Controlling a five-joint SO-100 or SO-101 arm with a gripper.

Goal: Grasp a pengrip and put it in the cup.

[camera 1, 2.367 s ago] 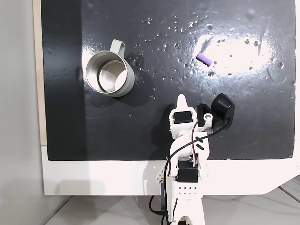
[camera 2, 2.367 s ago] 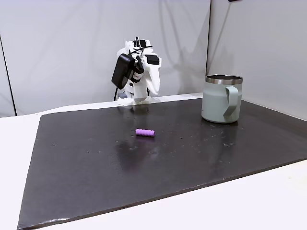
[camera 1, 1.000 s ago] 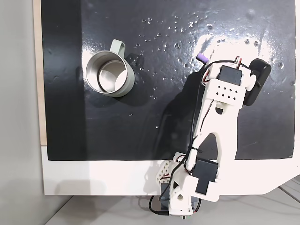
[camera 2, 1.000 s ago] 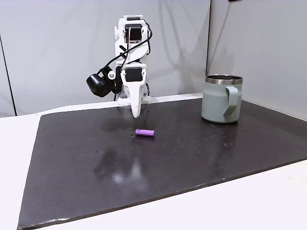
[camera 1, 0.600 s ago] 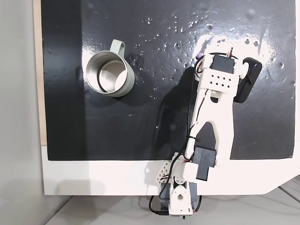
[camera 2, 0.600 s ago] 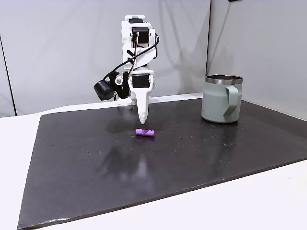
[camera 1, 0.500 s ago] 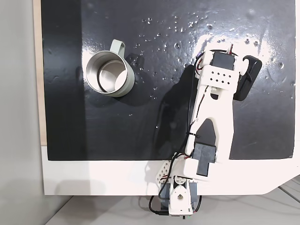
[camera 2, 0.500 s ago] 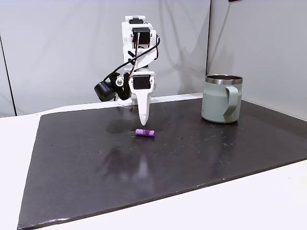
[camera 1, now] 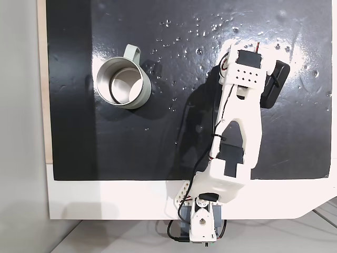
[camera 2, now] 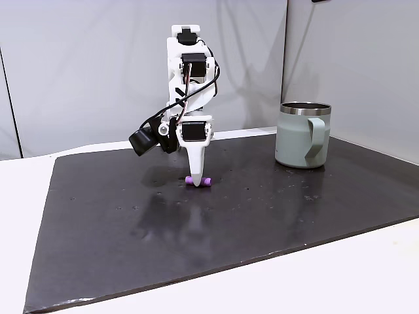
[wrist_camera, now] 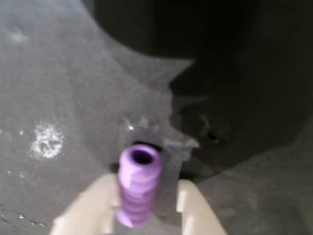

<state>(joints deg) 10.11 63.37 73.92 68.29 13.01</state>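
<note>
The light-purple pengrip lies on the black mat, ribbed and hollow, one end toward the wrist camera. My gripper is open and straddles it: the left finger sits against it and the right finger stands a little off. In a fixed view from the side, the gripper points straight down with its tips at the mat, and the pengrip pokes out on both sides. From above, my arm covers the pengrip. The grey-green cup stands upright and apart.
The black mat lies on a white table. My arm's base is at the mat's near edge in a fixed view from above. White glare specks dot the mat between the cup and my arm.
My arm has unfolded from its base and reached out over the pengrip. In the last half second the gripper has dropped from just above the pengrip down to the mat, around it.
</note>
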